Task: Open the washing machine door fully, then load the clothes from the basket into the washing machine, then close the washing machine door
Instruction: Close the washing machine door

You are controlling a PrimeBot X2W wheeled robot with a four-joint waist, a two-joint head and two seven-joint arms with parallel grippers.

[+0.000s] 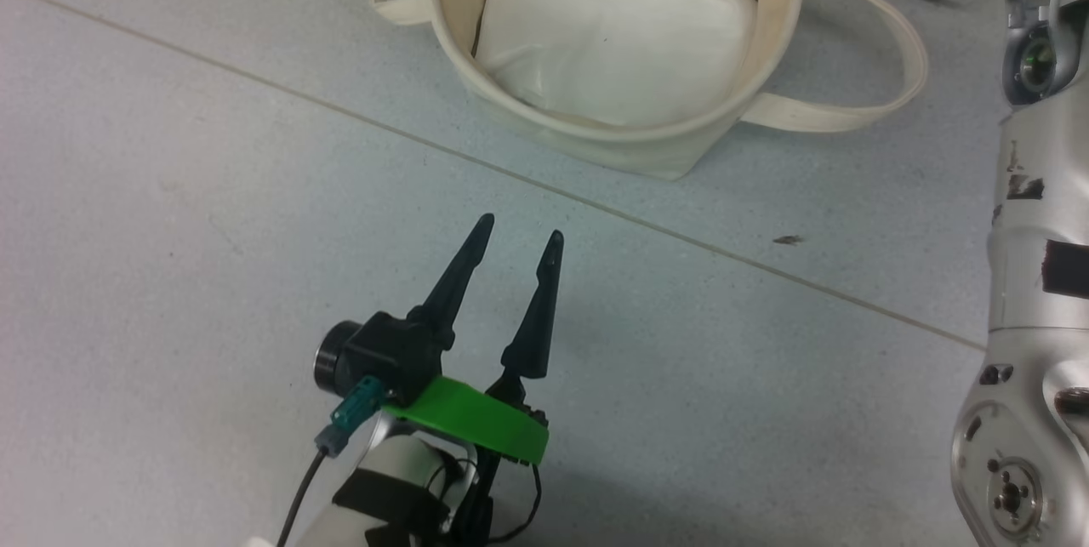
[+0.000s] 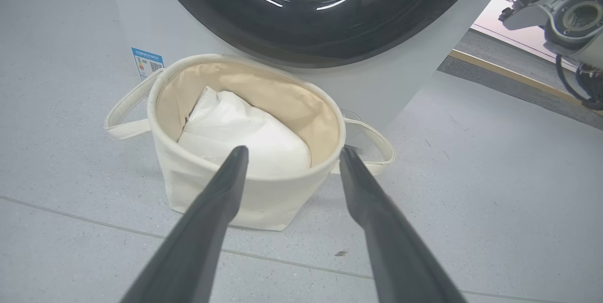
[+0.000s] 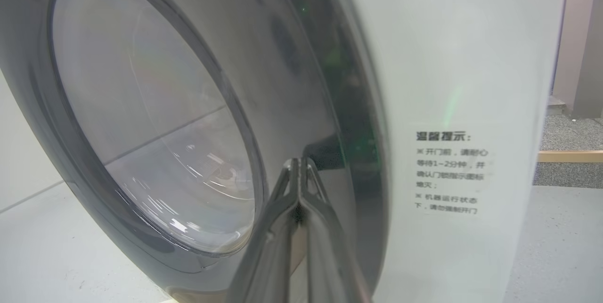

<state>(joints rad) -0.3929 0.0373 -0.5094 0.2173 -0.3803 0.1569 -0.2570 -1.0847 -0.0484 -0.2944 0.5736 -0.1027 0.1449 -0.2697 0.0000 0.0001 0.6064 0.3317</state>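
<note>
With my right end effector [image 3: 300, 164] clenched on nothing at the rim of the washing machine door [image 3: 150, 119], I'd push squarely until it latches — left end effector [image 1: 520, 228] released, well below the door.

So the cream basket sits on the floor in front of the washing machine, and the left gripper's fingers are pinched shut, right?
Not quite: the left gripper is open, its two fingers spread apart, as the left wrist view shows. The basket does sit on the floor in front of the washing machine.
</note>
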